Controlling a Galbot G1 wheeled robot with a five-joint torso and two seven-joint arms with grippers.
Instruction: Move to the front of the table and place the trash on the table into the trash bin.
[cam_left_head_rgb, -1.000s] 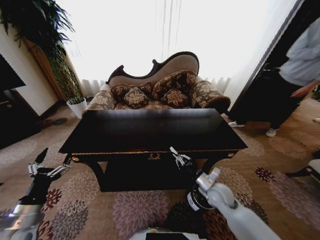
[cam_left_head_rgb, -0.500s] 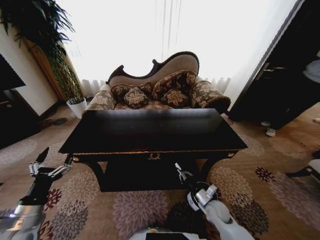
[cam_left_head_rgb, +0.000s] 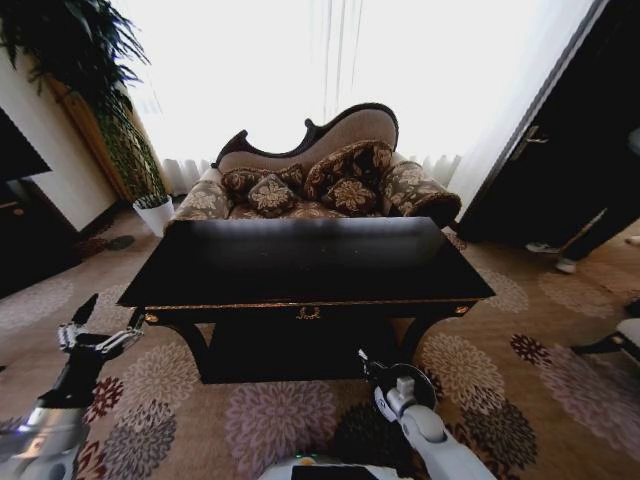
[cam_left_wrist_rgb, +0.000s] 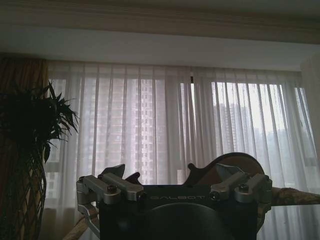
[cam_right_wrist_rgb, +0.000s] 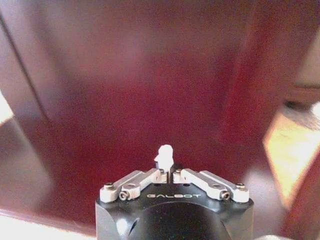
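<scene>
A: Trash (cam_right_wrist_rgb: 164, 155), a small white crumpled scrap, sits pinched at the tips of the right gripper (cam_right_wrist_rgb: 168, 172), whose jaws are drawn together on it.

B: Where is that gripper?

A: Low, in front of the black table (cam_left_head_rgb: 300, 262), beside the round black trash bin (cam_left_head_rgb: 398, 392) on the patterned carpet (cam_left_head_rgb: 270, 420).

B: And the left gripper (cam_left_head_rgb: 98, 328)?

A: Raised off the table's left front corner, fingers spread wide, holding nothing.

B: The table?

A: Glossy, gold-trimmed, before the patterned sofa (cam_left_head_rgb: 325, 180). The right wrist view shows the scrap; in the head view it is just a small white speck.
</scene>
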